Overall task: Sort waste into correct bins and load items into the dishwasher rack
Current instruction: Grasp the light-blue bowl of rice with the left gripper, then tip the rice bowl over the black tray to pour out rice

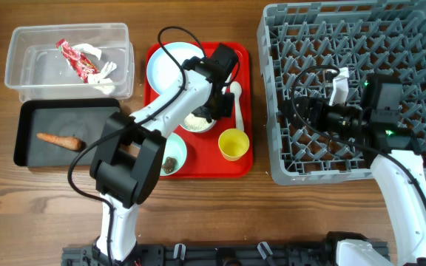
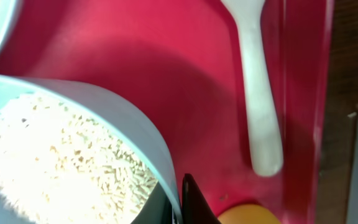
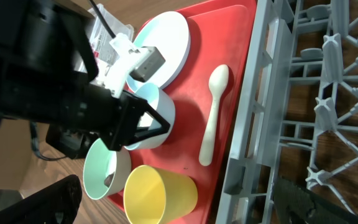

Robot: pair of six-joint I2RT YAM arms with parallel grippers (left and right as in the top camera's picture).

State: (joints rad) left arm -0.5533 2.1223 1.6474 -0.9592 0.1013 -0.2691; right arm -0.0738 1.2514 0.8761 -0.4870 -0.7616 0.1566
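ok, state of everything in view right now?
left gripper: shut on rice bowl rim
right gripper: open, over dishwasher rack, holding nothing
rice bowl: holds rice, on red tray
mint bowl: holds brown lump
yellow cup: upright, empty
plate: flat, visible part bare
white spoon: lying loose on red tray
clear tub: holds wrapper
black tray: holds carrot piece
dishwasher rack: no dishes loaded

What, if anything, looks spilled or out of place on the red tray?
Nothing stands out. The rice lies inside its bowl, none on the red tray; the spoon lies flat, the yellow cup upright.
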